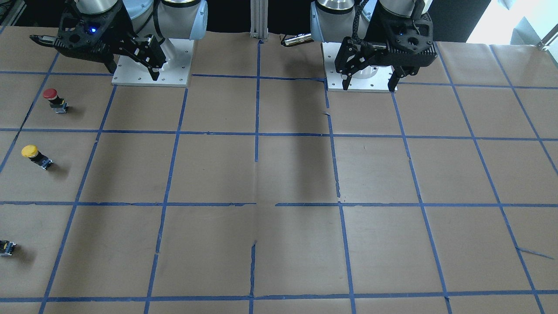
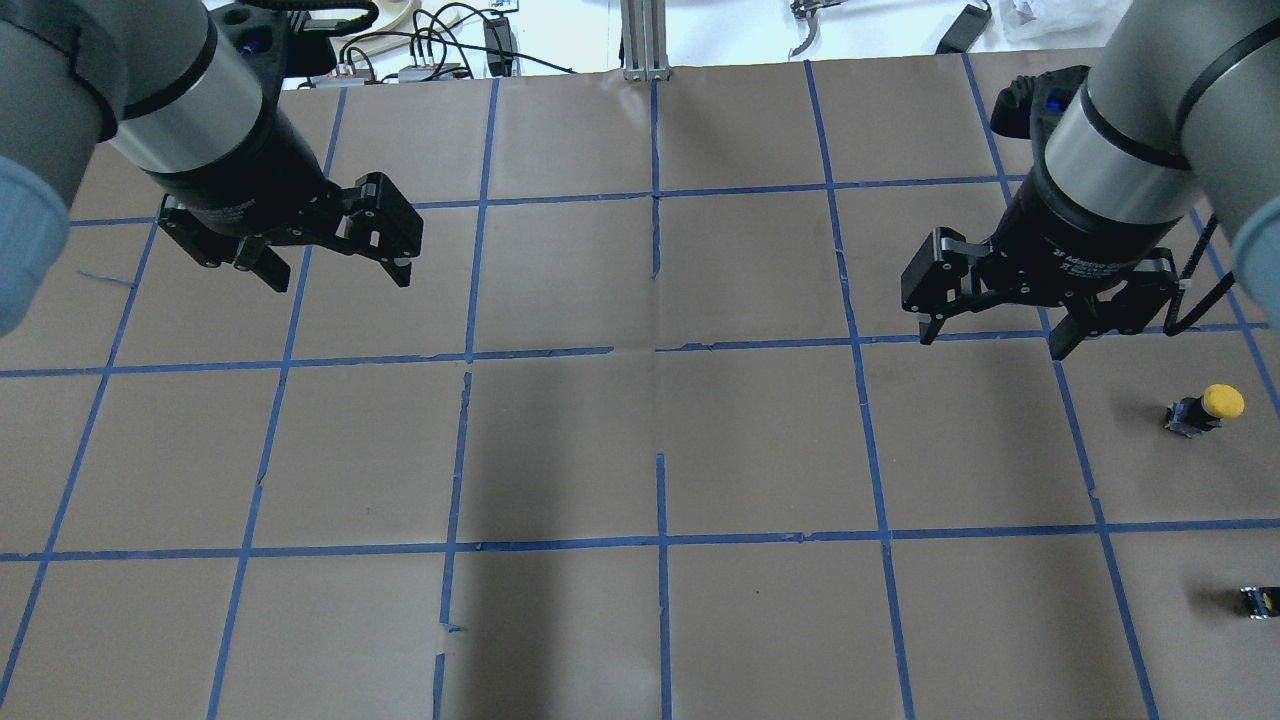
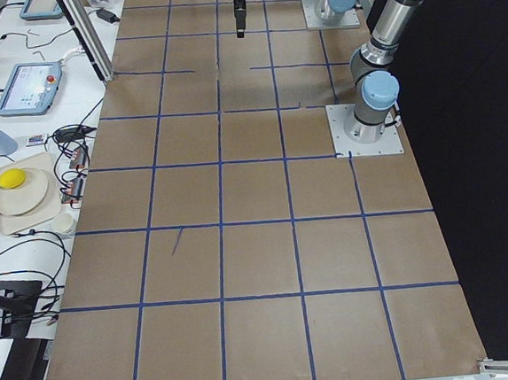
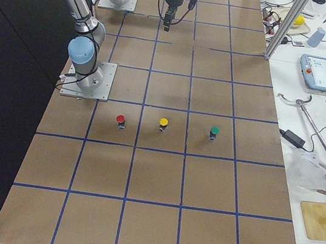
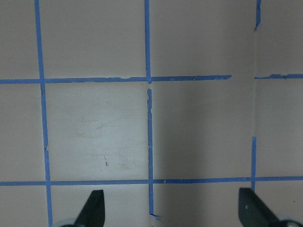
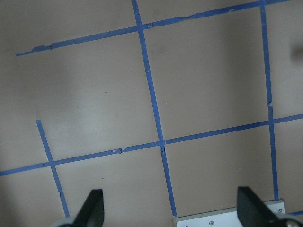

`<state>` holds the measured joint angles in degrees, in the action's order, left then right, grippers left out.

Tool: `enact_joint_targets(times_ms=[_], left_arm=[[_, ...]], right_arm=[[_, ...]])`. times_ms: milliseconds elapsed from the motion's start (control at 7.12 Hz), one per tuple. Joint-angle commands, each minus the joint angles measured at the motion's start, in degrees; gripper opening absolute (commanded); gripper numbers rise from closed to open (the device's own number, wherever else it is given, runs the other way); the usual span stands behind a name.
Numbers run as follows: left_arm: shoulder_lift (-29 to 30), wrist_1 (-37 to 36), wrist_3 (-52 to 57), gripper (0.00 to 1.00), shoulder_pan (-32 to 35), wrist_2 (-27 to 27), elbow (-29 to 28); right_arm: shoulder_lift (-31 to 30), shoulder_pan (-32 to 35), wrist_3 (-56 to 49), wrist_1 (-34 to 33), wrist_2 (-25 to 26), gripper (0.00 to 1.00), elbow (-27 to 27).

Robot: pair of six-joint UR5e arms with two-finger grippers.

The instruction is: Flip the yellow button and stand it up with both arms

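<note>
The yellow button (image 1: 35,155) sits on the brown paper at the robot's far right; it also shows in the overhead view (image 2: 1205,408). In the exterior right view (image 4: 163,124) it appears to stand on its black base, cap up. My right gripper (image 2: 992,343) hangs open and empty above the table, apart from the button; it also shows in the front view (image 1: 133,73). My left gripper (image 2: 340,280) hangs open and empty on the other side, far from the button, also seen in the front view (image 1: 369,83). Both wrist views show taped paper between spread fingertips (image 5: 94,208) (image 6: 92,208), the right one also part of a white base plate.
A red-capped button (image 1: 54,100) stands next to the yellow one, nearer the robot base. A green-capped button stands on its other side. White base plates (image 1: 152,74) sit at the table's robot edge. Blue tape lines grid the paper.
</note>
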<state>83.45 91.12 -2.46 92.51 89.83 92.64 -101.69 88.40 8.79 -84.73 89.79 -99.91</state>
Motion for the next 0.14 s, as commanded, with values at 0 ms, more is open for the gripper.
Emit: enact_joint_targets(times_ms=[0], left_arm=[[0.13, -0.07, 0.00, 1.00, 0.04, -0.01, -0.10]], right_arm=[[0.00, 0.02, -0.09, -0.26, -0.05, 1.00, -0.02]])
